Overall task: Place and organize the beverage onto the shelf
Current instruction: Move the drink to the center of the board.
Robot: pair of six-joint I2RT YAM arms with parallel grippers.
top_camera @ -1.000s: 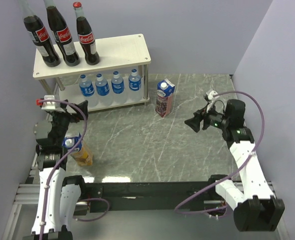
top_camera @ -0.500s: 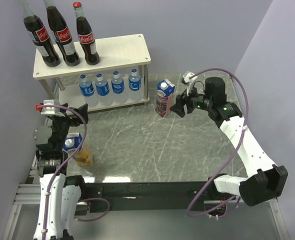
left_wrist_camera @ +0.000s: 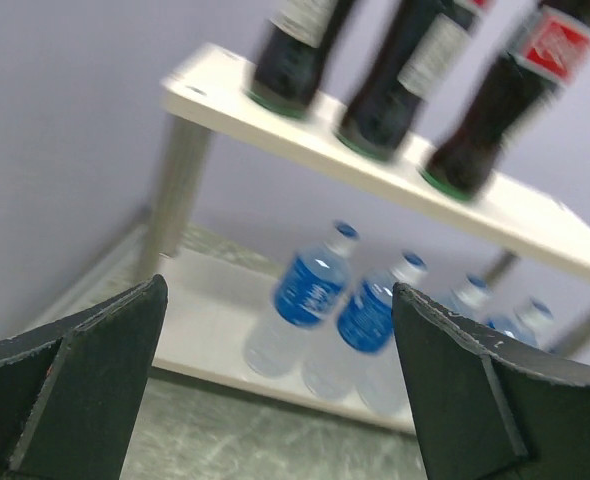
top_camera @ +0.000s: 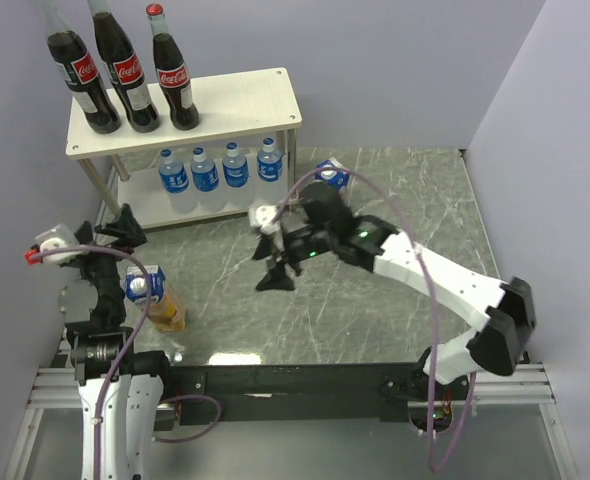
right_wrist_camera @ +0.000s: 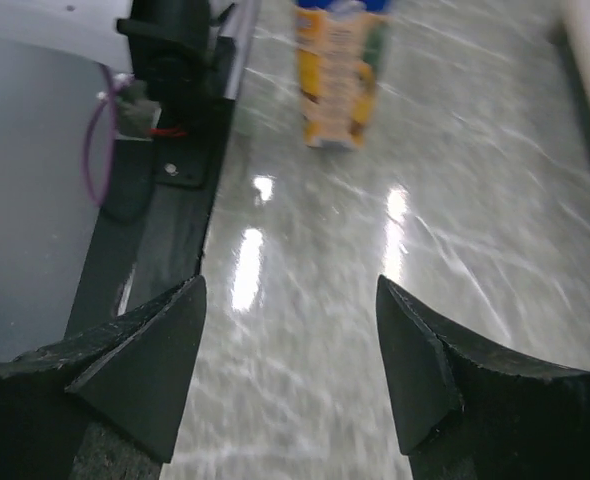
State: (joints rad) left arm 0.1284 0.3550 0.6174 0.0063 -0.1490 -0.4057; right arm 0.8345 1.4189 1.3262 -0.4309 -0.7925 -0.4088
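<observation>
Cola: I count three dark glass red-labelled bottles (top_camera: 129, 75), upright on the top board of the whitish wood-grain two-tier shelf (top_camera: 245, 100).
Water: four small clear blue-labelled bottles (top_camera: 206, 175), lower board.
Cartons: two on the grey marbled desk (top_camera: 375, 320), off the shelf: yellow carton (top_camera: 161, 305), purple carton (top_camera: 331, 174).
Left end effector (left_wrist_camera: 275, 300): fingers wide apart, empty.
Right end effector (right_wrist_camera: 290, 290): fingers apart, empty.

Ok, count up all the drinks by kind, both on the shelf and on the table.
Cola bottles: 3
Water bottles: 4
Yellow juice carton: 1
Purple juice carton: 1
Total: 9
</observation>
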